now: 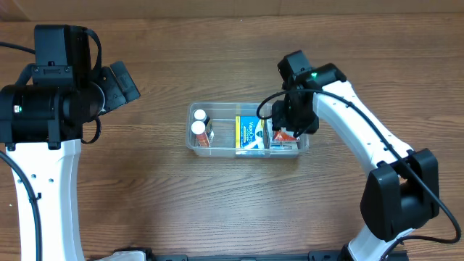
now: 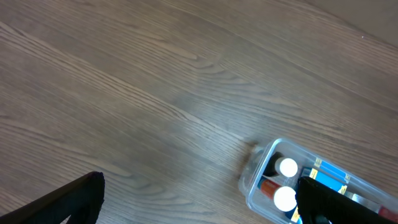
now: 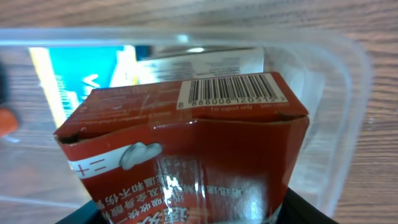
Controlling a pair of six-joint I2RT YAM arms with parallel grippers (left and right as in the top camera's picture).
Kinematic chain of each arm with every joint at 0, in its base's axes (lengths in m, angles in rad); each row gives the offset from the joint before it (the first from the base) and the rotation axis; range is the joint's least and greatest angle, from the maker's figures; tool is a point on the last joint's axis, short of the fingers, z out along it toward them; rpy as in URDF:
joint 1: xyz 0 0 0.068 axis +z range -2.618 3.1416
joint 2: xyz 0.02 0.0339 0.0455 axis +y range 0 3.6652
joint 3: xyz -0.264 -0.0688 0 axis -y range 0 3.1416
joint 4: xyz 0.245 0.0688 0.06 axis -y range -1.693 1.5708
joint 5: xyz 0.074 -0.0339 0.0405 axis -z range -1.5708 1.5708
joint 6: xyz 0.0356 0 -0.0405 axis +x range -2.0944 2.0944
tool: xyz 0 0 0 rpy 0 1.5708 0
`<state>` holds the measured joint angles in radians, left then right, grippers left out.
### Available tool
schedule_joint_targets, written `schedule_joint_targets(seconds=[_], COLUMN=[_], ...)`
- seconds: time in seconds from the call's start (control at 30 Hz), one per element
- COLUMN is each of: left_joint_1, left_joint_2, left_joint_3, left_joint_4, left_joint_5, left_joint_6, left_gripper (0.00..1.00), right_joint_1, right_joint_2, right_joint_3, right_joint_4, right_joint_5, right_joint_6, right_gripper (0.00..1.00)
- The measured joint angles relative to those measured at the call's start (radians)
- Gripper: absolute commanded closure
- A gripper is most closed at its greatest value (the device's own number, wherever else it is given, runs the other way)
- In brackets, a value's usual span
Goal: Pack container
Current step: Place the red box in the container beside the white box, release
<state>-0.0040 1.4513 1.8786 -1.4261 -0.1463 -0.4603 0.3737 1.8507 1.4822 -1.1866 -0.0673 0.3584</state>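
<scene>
The clear plastic container (image 1: 190, 143) sits mid-table. It holds two white-capped bottles (image 1: 198, 129) at its left end and a blue and yellow box (image 1: 250, 133) in the middle. My right gripper (image 1: 286, 133) is over the container's right end, opening around a red box (image 3: 186, 149) with a barcode and Chinese print, partly inside the tub (image 3: 348, 93). My left gripper (image 1: 119, 83) is open and empty, well left of the container. The left wrist view shows the container's left end (image 2: 252, 180) with the bottle caps (image 2: 287, 167).
Bare wooden table surrounds the container. A white box (image 3: 199, 62) and the blue box (image 3: 81, 74) lie in the tub behind the red box. The arm bases stand at the front left and front right.
</scene>
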Motion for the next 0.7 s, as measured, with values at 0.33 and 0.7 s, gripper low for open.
schedule_joint_targets(seconds=[0.33, 0.7], left_joint_1=[0.0, 0.0], left_joint_2=[0.0, 0.0], left_joint_3=[0.0, 0.0], left_joint_4=[0.0, -0.002], left_joint_5=[0.0, 0.0], left_joint_6=[0.0, 0.0], left_gripper=[0.0, 0.0], right_joint_1=[0.0, 0.0], right_joint_2=[0.0, -0.002], right_joint_3=[-0.054, 0.057], right_joint_4=[0.072, 0.02], right_joint_5=[0.002, 0.005], right_joint_6=[-0.013, -0.018], right_gripper=[0.18, 0.93])
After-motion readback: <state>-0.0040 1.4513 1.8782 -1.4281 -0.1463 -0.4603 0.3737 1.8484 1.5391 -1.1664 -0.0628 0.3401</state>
